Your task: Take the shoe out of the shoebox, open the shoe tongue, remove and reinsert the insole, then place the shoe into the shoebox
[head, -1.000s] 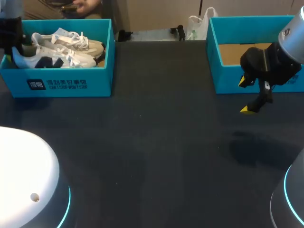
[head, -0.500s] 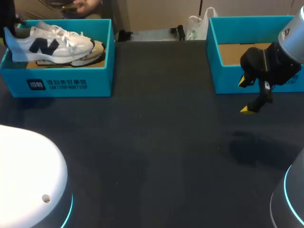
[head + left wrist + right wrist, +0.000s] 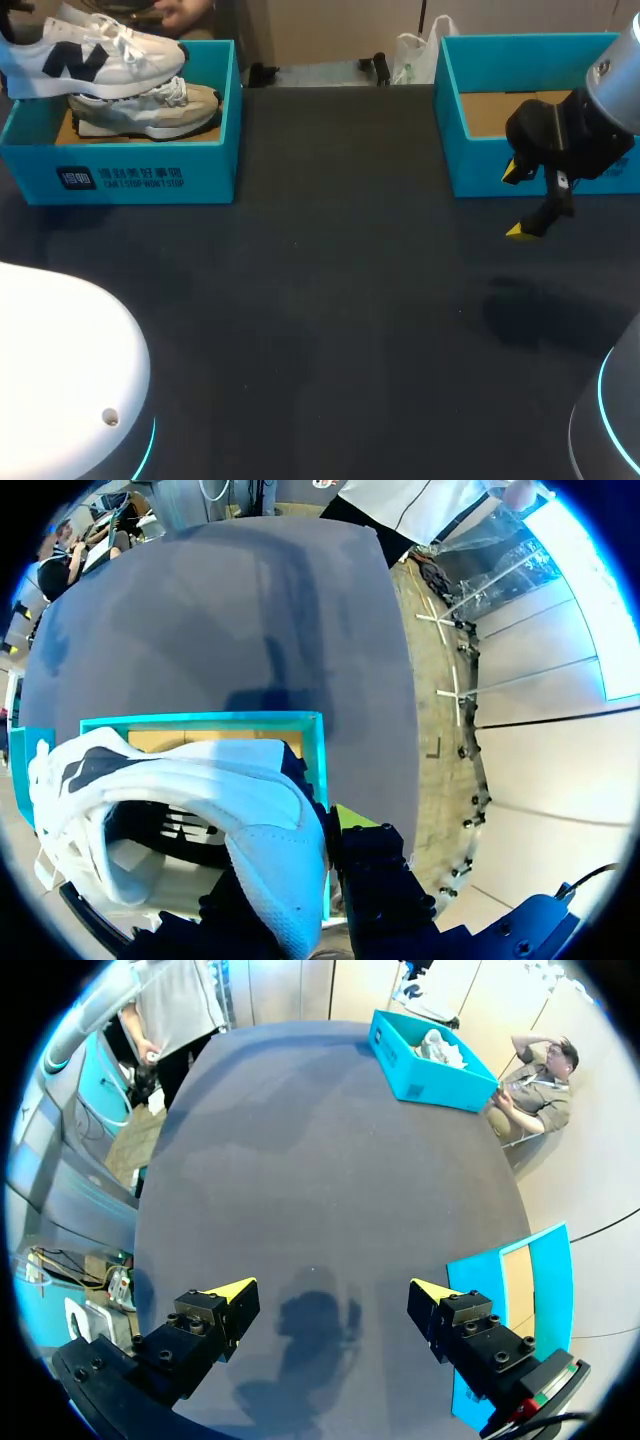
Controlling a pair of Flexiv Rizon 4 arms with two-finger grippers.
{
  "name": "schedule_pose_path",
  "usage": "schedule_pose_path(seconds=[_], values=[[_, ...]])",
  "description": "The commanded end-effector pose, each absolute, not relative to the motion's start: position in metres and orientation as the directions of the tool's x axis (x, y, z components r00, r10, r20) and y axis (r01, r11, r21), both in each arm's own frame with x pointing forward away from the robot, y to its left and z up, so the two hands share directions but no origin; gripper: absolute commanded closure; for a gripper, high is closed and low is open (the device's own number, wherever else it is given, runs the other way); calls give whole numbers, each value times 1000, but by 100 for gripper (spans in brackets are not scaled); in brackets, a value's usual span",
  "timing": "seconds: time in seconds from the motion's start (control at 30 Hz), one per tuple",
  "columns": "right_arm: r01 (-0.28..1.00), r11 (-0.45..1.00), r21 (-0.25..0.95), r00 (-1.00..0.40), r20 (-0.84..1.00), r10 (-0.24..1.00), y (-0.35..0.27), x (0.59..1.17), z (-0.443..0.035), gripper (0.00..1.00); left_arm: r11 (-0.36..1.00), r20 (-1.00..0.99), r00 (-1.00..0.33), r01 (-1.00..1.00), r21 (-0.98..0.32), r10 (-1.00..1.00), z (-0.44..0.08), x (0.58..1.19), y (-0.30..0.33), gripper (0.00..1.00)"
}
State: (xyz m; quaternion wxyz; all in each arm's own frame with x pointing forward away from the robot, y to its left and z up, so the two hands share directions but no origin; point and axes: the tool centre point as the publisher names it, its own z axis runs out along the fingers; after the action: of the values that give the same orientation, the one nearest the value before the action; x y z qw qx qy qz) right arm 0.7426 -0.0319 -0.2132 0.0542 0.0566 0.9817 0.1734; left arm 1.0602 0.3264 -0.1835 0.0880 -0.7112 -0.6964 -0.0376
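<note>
A dark table (image 3: 330,300) bears a left shoebox (image 3: 120,175) and a right shoebox (image 3: 480,165)

Light falls from above, even and rather dim. The dark table (image 3: 330,300) takes only a weak pale sheen toward its far edge. The right gripper (image 3: 515,202) throws a shadow (image 3: 540,310) with soft edges on the table, on the near side of it. In the right wrist view this shadow lies between the fingers. The white shoe (image 3: 95,55) and the white arm base (image 3: 60,370) are the brightest parts, and the base is almost washed out. In the left wrist view the shoe's heel, very close to the lens, looks soft. In both wrist views the table's edges bend.
</note>
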Motion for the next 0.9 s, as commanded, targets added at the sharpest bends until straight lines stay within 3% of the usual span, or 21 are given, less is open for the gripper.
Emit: schedule_pose_path(seconds=[0.03, 0.5, 0.9], values=[[92, 934, 346, -988, -88, 130, -32, 742, -214, 0, -16, 178, 28, 998, -68, 984, -182, 1057, 326, 100], [92, 934, 346, -988, -88, 130, -32, 742, -214, 0, -16, 178, 28, 998, -68, 984, -182, 1057, 326, 100], [92, 934, 346, -988, -88, 130, -32, 742, -214, 0, 80, 237, -101, 992, 93, 966, -148, 1000, 305, 100]])
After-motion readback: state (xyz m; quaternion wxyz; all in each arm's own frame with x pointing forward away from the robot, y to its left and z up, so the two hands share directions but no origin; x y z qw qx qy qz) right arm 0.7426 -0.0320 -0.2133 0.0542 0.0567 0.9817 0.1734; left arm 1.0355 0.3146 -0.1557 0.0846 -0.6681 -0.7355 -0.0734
